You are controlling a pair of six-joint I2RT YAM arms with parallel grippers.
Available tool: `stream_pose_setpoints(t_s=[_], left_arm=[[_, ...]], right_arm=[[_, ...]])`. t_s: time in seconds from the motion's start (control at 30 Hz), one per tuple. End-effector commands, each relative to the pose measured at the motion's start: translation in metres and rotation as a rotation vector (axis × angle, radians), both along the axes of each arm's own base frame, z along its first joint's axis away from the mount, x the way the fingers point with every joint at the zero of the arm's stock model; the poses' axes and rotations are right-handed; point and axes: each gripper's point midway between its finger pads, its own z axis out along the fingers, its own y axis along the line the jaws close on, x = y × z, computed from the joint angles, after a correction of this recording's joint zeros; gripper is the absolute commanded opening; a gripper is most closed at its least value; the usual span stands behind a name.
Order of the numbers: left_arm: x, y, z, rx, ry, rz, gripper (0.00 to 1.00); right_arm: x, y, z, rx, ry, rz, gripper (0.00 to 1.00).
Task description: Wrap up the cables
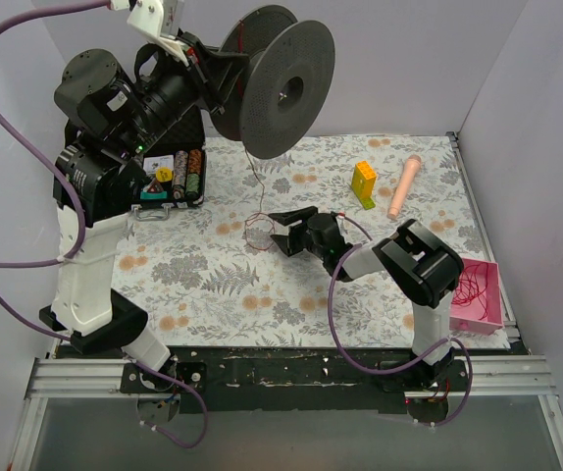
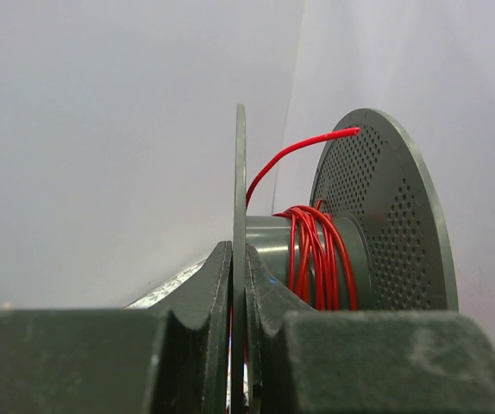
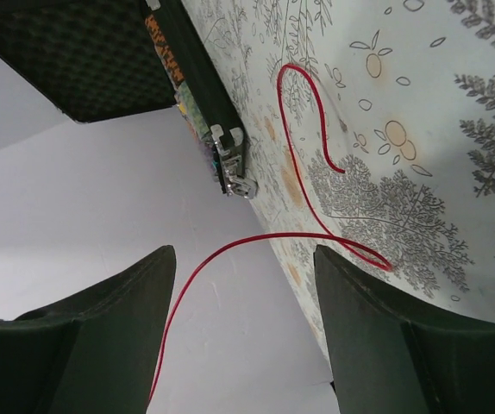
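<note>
The left gripper (image 1: 225,77) is raised high above the far left of the table, its jaws clamped on the thin edge of one flange of a dark grey perforated plastic spool (image 1: 286,90). In the left wrist view that flange edge stands upright between the two fingers (image 2: 273,293), and several turns of thin red cable (image 2: 316,254) lie around the hub, one end poking out through the far flange. The spool hangs close to the white back wall, with free air below it.

From the spool the cable (image 1: 253,172) drops to the floral-patterned tablecloth (image 1: 213,280) and ends in a small loose loop near the middle. The right gripper (image 1: 274,230) sits low there, pointing left, its jaws spread wide. In the right wrist view the cable (image 3: 303,112) curls over the cloth and runs on between the fingers (image 3: 368,302), touching neither.

An open black case (image 1: 204,177) with small items lies at the far left under the raised arm, its latched edge near the cable loop. A yellow block (image 1: 364,183) and a peach-coloured cylinder (image 1: 405,184) rest close together at the far right. A pink tray (image 1: 497,270) holding more red cables (image 1: 470,287) sits against the table's right edge, beside the right arm.
</note>
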Motion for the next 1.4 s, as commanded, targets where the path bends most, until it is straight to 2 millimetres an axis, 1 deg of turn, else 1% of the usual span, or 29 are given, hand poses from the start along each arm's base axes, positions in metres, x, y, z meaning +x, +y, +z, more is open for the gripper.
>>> stream_pose_setpoints(t_s=[0.0, 0.03, 0.17, 0.23, 0.3, 0.37, 0.43, 0.47, 0.5, 0.53, 0.6, 0.63, 0.7, 0.77, 0.83, 0.87, 0.9, 0.97, 1.0, 1.07, 1.1, 1.13, 1.23, 1.3, 1.33, 1.37], left_arm=[[-0.03, 0.015, 0.037, -0.072, -0.105, -0.018, 0.0], [-0.03, 0.015, 0.037, -0.072, -0.105, -0.017, 0.0], [-0.031, 0.017, 0.037, -0.071, -0.108, -0.014, 0.0], [-0.031, 0.016, 0.036, -0.069, -0.106, -0.016, 0.0], [-0.035, 0.019, 0.038, -0.071, -0.11, -0.015, 0.0], [-0.035, 0.023, 0.036, -0.069, -0.105, 0.004, 0.0], [-0.032, 0.03, 0.032, -0.066, -0.091, 0.049, 0.0], [-0.033, 0.032, 0.029, -0.052, -0.09, 0.066, 0.0], [-0.034, 0.036, 0.026, -0.036, -0.091, 0.089, 0.0], [-0.036, 0.035, 0.02, -0.007, -0.086, 0.089, 0.0], [-0.038, 0.044, 0.003, 0.049, -0.058, 0.142, 0.0], [-0.041, 0.048, -0.008, 0.088, -0.043, 0.154, 0.0], [-0.052, 0.058, -0.028, 0.167, -0.014, 0.167, 0.0], [-0.069, 0.071, -0.045, 0.243, 0.0, 0.157, 0.0], [-0.085, 0.081, -0.062, 0.323, 0.016, 0.135, 0.0], [-0.09, 0.086, -0.076, 0.371, 0.034, 0.128, 0.0], [-0.095, 0.091, -0.09, 0.424, 0.05, 0.125, 0.0], [-0.101, 0.101, -0.122, 0.522, 0.091, 0.123, 0.0], [-0.106, 0.103, -0.138, 0.563, 0.107, 0.106, 0.0], [-0.112, 0.102, -0.173, 0.622, 0.155, 0.059, 0.0], [-0.115, 0.101, -0.189, 0.654, 0.179, 0.035, 0.0], [-0.119, 0.095, -0.208, 0.688, 0.212, -0.021, 0.0], [-0.128, 0.084, -0.257, 0.775, 0.292, -0.142, 0.0], [-0.133, 0.073, -0.282, 0.802, 0.338, -0.221, 0.0], [-0.132, 0.068, -0.29, 0.802, 0.357, -0.245, 0.0], [-0.131, 0.063, -0.299, 0.804, 0.373, -0.262, 0.0]], right_arm=[[0.02, 0.01, 0.023, 0.105, 0.027, -0.069, 0.73], [0.022, 0.013, 0.024, 0.117, 0.033, -0.068, 0.73], [0.033, 0.024, 0.018, 0.115, 0.071, -0.076, 0.74], [0.038, 0.032, 0.016, 0.124, 0.08, -0.068, 0.71], [0.044, 0.032, 0.007, 0.11, 0.097, -0.079, 0.55], [0.048, 0.025, -0.001, 0.091, 0.101, -0.097, 0.3], [0.051, 0.016, -0.004, 0.073, 0.087, -0.117, 0.05], [0.054, 0.011, -0.004, 0.058, 0.074, -0.12, 0.01], [0.057, 0.005, -0.001, 0.038, 0.055, -0.123, 0.01], [0.059, -0.002, 0.002, 0.013, 0.033, -0.126, 0.01], [0.063, -0.021, 0.018, -0.033, -0.034, -0.159, 0.01], [0.061, -0.031, 0.023, -0.066, -0.062, -0.167, 0.01], [0.061, -0.047, 0.053, -0.11, -0.165, -0.181, 0.01], [0.061, -0.06, 0.093, -0.161, -0.29, -0.187, 0.01], [0.061, -0.073, 0.136, -0.211, -0.403, -0.201, 0.01], [0.062, -0.081, 0.153, -0.25, -0.45, -0.213, 0.01], [0.062, -0.09, 0.176, -0.272, -0.5, -0.235, 0.01], [0.061, -0.114, 0.215, -0.349, -0.602, -0.285, 0.01], [0.062, -0.125, 0.23, -0.383, -0.642, -0.311, 0.01], [0.063, -0.148, 0.265, -0.463, -0.724, -0.371, 0.01], [0.065, -0.155, 0.281, -0.519, -0.786, -0.383, 0.01], [0.066, -0.161, 0.297, -0.574, -0.844, -0.388, 0.01], [0.066, -0.165, 0.336, -0.701, -0.948, -0.389, 0.01], [0.062, -0.168, 0.359, -0.726, -0.999, -0.397, 0.01], [0.06, -0.169, 0.373, -0.723, -1.025, -0.407, 0.01], [0.058, -0.169, 0.38, -0.731, -1.036, -0.411, 0.01]])
